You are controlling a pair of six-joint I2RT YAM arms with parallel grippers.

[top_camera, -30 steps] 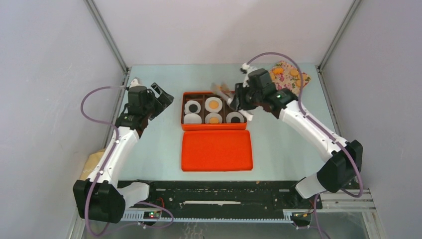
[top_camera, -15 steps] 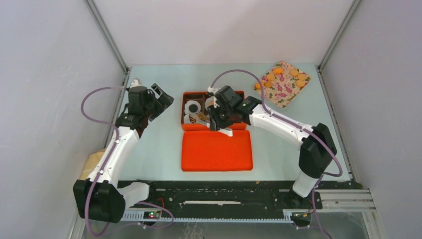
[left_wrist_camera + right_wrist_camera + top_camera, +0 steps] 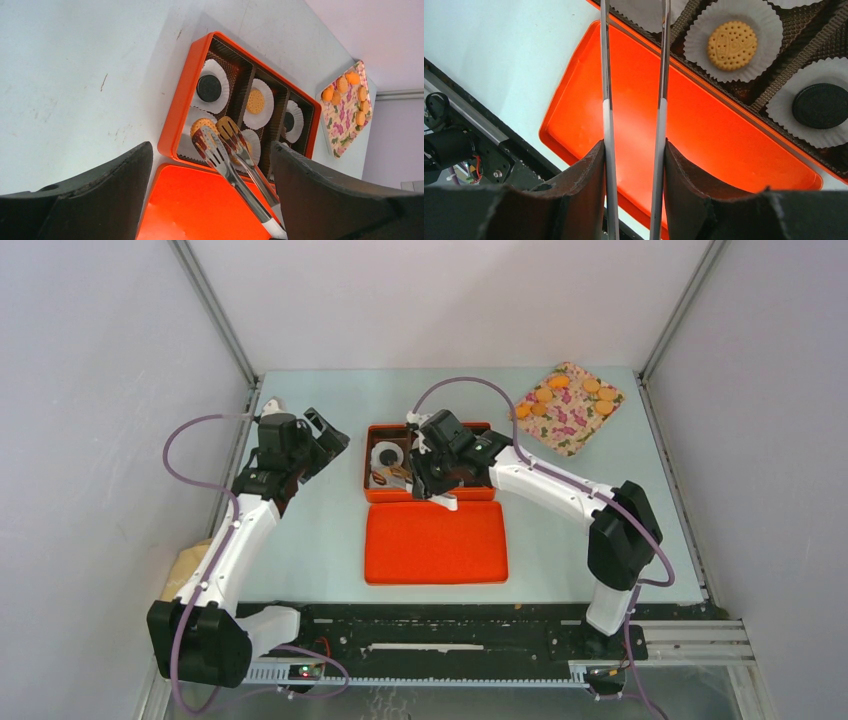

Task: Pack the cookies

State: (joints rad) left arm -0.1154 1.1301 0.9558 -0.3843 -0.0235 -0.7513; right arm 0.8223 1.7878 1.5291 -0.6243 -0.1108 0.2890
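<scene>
The orange box (image 3: 367,462) holds white liners. My right gripper (image 3: 437,465) is shut on metal tongs (image 3: 607,90) and hovers over the box. The tong tips (image 3: 216,136) sit over the near-left liner, on a golden cookie (image 3: 199,125). I cannot tell whether they still pinch it. A dark cookie (image 3: 209,88), a golden cookie (image 3: 255,101) and another dark cookie (image 3: 289,121) lie in the far liners. The right wrist view shows a golden cookie (image 3: 732,45) and a dark cookie (image 3: 820,105). My left gripper (image 3: 325,440) is open and empty, left of the box.
The orange lid (image 3: 435,540) lies flat just in front of the box. A flowered tray (image 3: 570,418) with several golden cookies (image 3: 592,386) sits at the back right. A tan object (image 3: 185,565) lies off the table's left edge.
My right arm moved a little left and toward the front over the box, and lower. The tong tips moved left to the near-left liner, which was empty and now shows a golden cookie. The left arm has not moved.
</scene>
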